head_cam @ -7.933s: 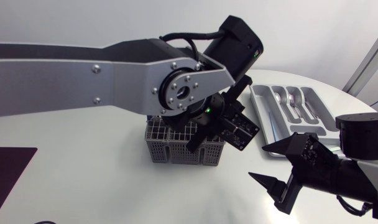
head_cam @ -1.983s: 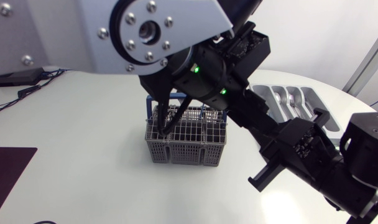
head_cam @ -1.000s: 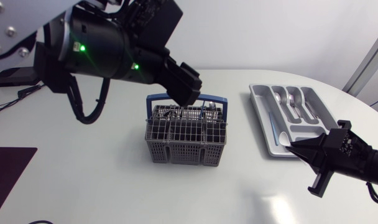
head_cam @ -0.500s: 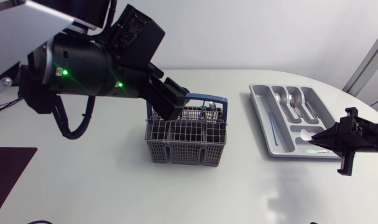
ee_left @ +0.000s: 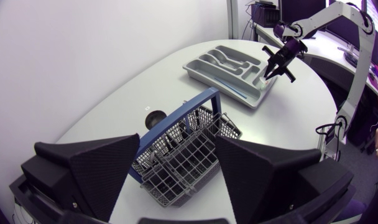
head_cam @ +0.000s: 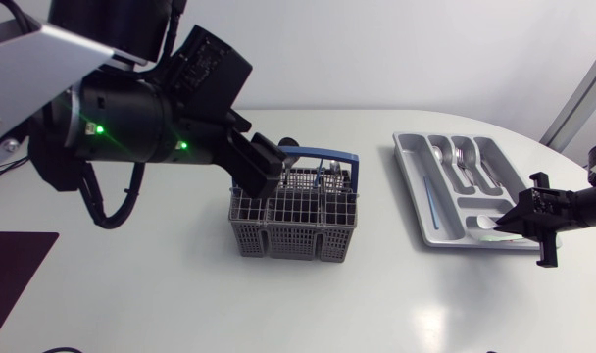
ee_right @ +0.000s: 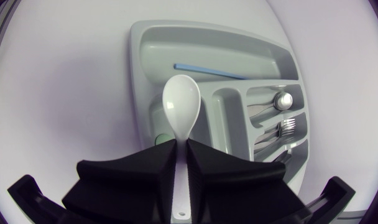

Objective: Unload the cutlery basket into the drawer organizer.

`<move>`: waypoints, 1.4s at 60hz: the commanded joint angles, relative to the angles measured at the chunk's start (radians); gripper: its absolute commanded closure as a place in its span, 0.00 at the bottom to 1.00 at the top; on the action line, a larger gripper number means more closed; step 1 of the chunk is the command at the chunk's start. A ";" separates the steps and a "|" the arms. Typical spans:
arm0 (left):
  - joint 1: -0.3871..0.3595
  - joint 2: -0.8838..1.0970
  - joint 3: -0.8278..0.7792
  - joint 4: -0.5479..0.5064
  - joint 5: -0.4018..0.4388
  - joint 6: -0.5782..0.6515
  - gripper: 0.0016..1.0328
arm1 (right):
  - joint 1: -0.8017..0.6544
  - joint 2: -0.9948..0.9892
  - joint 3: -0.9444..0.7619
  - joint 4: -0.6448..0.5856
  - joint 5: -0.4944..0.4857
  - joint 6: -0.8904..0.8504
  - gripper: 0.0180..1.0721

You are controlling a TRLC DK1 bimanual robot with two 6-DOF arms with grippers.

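Note:
The grey wire cutlery basket (head_cam: 293, 216) with a blue handle (head_cam: 318, 154) stands mid-table, cutlery still upright in it. My left gripper (head_cam: 269, 167) hovers over its left rear corner. Its fingers (ee_left: 96, 168) are spread wide, and the basket (ee_left: 189, 140) lies ahead of them, untouched. The grey drawer organizer (head_cam: 427, 211) sits at the right. My right gripper (head_cam: 523, 220) hangs over the organizer's near end, shut on the handle of a white plastic spoon (ee_right: 181, 102). The spoon's bowl points over a compartment of the organizer (ee_right: 142, 50).
In the organizer lie metal spoons (ee_right: 281, 99), forks (ee_right: 287, 129) and a blue stick (ee_right: 211, 72) in the long slot. A small dark utensil head sticks up from the basket. Bare white tabletop surrounds the basket and organizer.
My right gripper has carried the white spoon up and to the right, over the organizer's near end. My left arm has shifted left and settled by the basket's handle, fingers still apart.

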 commanded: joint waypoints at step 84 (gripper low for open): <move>0.031 -0.135 -0.194 -0.005 0.009 0.041 0.05 | 0.304 -0.440 -0.111 -0.108 -0.179 0.412 0.35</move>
